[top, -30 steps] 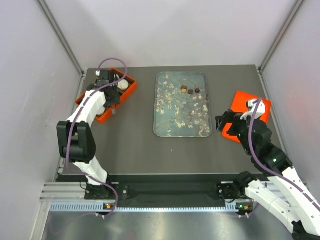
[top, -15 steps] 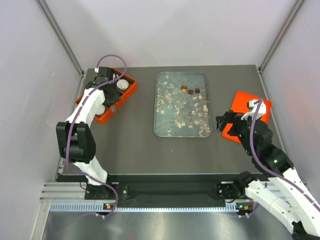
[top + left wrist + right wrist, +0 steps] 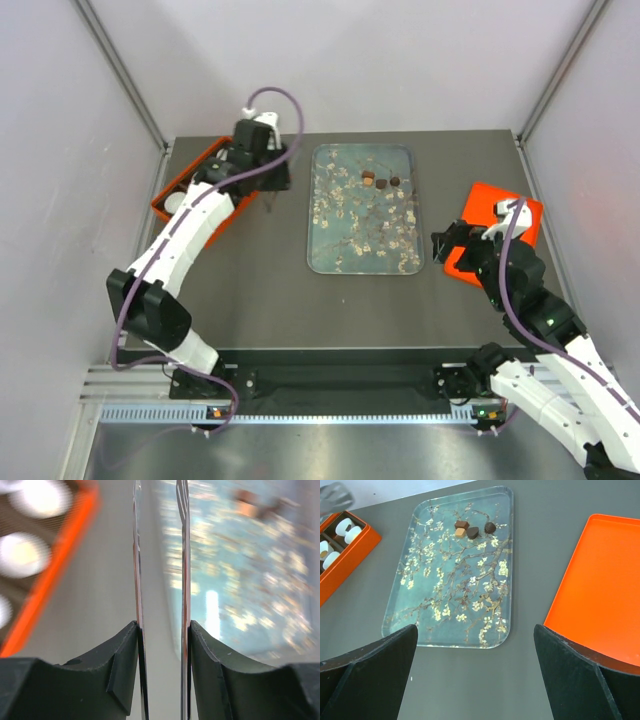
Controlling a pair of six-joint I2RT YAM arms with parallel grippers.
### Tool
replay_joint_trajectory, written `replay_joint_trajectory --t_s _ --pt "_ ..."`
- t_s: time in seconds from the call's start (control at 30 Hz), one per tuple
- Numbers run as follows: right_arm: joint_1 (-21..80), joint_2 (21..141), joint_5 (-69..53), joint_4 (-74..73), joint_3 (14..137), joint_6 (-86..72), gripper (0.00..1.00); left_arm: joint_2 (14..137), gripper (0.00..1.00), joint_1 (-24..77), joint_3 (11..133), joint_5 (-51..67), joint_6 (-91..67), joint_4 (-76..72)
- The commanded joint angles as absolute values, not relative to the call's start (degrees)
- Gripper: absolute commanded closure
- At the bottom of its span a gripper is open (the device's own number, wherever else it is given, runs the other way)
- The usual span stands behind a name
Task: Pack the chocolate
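- We count one orange box [image 3: 172,192] at the far left of the table [image 3: 260,300], partly under the left arm. The right wrist view shows at least three white paper cups [image 3: 343,526] in it. What they hold is too small to tell.
- We see one left gripper [image 3: 278,180] over bare table between the box and the tray. Its two thin blades stand a little apart. Nothing lies between them in the part the wrist view shows, and the tips run out of that picture.
- In the middle lies one glassy tray [image 3: 455,605] printed with blossoms.
- We can tell apart four chocolates [image 3: 472,532], all close together near the tray's far right corner: one brown, one tan, one dark, one dark and round.
- We see one right gripper [image 3: 480,680], jaws spread wide and empty, near the tray's right edge.
- One flat orange lid [image 3: 600,580] lies at the far right.
- A second ago the left gripper was down in the orange box. Now it has swung right, clear of the box. The right arm, the tray and its four chocolates have not moved.
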State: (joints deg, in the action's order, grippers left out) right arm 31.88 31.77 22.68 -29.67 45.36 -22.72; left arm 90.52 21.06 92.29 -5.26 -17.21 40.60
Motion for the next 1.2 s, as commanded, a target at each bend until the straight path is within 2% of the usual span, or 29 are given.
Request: replay_joint_trajectory --t_s 0.0,0.23,0.47,1.17 --pt "32.6 32.0 23.2 -28.1 46.5 -22.9 0.00 91.5 0.52 26.9 94.0 -3.7 -15.8 35.2" --pt "32.6 31.5 24.8 -27.5 46.0 -21.8 0.00 99.1 0.52 33.1 95.5 -1.1 -14.9 26.1" --pt "32.6 31.5 25.8 -27.0 45.2 -20.1 0.00 110.3 0.52 39.7 100.4 -1.6 -13.2 24.8" --pt "32.6 32.7 26.8 -25.4 44.3 -19.1 0.00 126.2 0.52 41.0 109.1 -7.1 -11.8 23.9"
